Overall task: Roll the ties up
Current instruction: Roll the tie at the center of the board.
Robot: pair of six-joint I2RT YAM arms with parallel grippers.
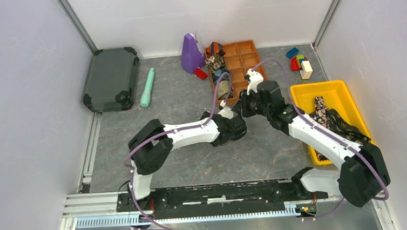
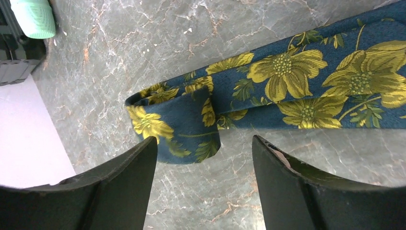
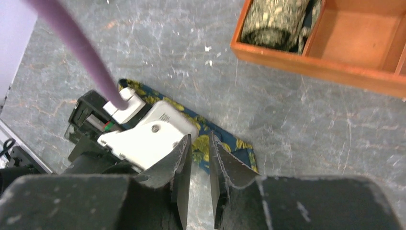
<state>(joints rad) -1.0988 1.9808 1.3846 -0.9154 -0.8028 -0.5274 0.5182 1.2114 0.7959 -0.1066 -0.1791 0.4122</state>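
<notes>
- Top external: both arms meet mid-tabletop, just on the near side of the orange tray (image 1: 251, 49) that sits at the far edge. The tie being worked is hidden beneath them. Loose ties (image 1: 329, 118) lie in the yellow bin (image 1: 297, 93) by the right edge.
- Left wrist: the left gripper (image 2: 203, 143) is spread wide and holds nothing. The navy-gold tie (image 2: 297, 81) lies flat, its folded end (image 2: 177, 127) just ahead between the fingers, and its long axis runs off to the view's right. This arm looks nearer the end to be rolled.
- Right wrist: the right gripper (image 3: 199, 143) is nearly together and clamps nothing. It sits above the same strip, further along; whether it touches the cloth is unclear.
</notes>
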